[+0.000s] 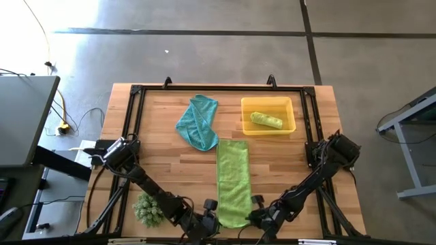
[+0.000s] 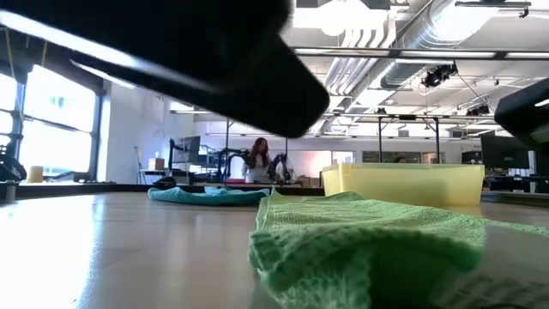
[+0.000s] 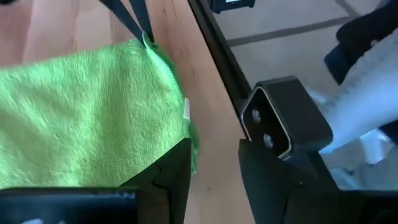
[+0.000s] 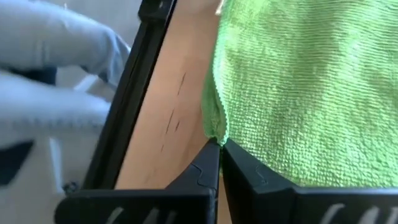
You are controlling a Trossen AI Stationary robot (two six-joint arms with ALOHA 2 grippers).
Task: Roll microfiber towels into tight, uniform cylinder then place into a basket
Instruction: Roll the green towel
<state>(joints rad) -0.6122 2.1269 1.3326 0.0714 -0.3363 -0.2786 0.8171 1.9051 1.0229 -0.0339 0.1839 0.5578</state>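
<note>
In your high view, the near end of the flat lime-green microfiber towel [image 1: 233, 182] stops just short of the picture's bottom edge, where both dark hands are partly cut off. Your low view shows that towel's fold as a blur, and a dark arm blocks the upper left. The translucent yellow plastic basket [image 2: 412, 183] hides its contents there. The person in the room behind is too small to make out.
</note>
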